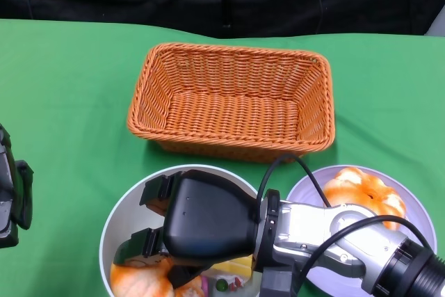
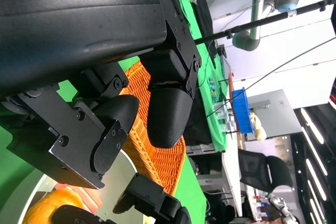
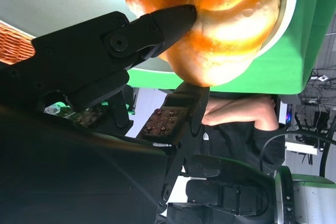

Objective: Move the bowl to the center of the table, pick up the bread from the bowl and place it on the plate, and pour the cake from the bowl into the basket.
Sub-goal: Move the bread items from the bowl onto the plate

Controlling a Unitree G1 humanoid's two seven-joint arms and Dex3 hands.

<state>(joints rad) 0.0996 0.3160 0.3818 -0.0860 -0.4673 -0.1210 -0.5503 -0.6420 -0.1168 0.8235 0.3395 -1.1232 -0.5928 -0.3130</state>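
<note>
The bowl (image 1: 118,220) sits at six o'clock on the table, with bread (image 1: 139,279) and a wrapped cake (image 1: 226,284) inside. One bread (image 1: 361,193) already lies on the plate (image 1: 306,189) at four o'clock; the basket (image 1: 233,99) is empty. The right hand (image 1: 198,224) reaches into the bowl, fingers (image 3: 157,24) touching bread, apparently starting to close. The left hand (image 1: 10,193) idles at nine o'clock, apparently holding nothing.

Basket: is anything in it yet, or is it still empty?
Empty. The head view shows only bare woven floor inside the basket. The food is still in the bowl under the right hand.
</note>
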